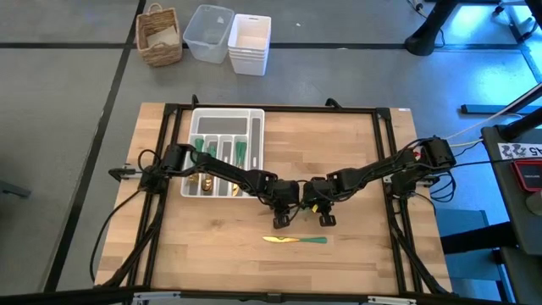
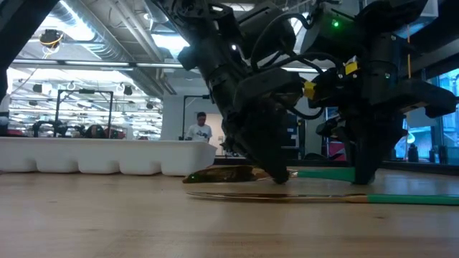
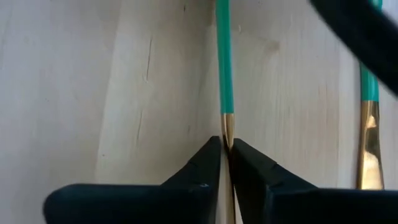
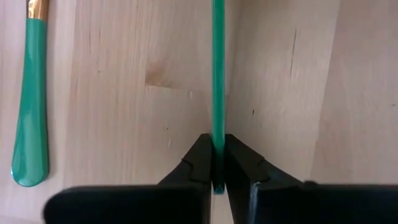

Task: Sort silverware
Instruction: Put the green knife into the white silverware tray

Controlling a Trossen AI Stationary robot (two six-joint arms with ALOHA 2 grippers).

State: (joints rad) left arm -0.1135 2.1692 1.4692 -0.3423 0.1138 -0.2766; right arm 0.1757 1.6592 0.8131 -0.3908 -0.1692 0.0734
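On the left of the worktop (image 1: 356,169) sits the white tray (image 1: 254,116), already holding several green-handled pieces in its slots; how many, and how well they are sorted by kind, I cannot make out from here. That part of the job looks largely done.

Moving toward the middle, the left gripper (image 3: 226,152) is down at the worktop, its fingers (image 3: 205,163) pinched nearly shut on the gold neck of a slim piece (image 3: 222,59) whose green handle runs away from it. Just beside that, the right gripper (image 4: 216,152) is down too, its fingers (image 4: 199,158) closed tight on the tip of a thin green handle. The two grippers face each other almost touching, so I judge that both are clamped on the same utensil, one at each end, though the overhead view hides it under the arms. From table height, the piece lies low, at or just above the wood, between the two dark wrists.

In front of them, nearer the worktop's front edge, a knife (image 1: 294,241) lies flat and loose, gold blade pointing left, green handle right. It is well apart from the tray and untouched.

So what remains, as far as I can see, is two pieces: the one being held, which has yet to go to the tray, and the knife after it.
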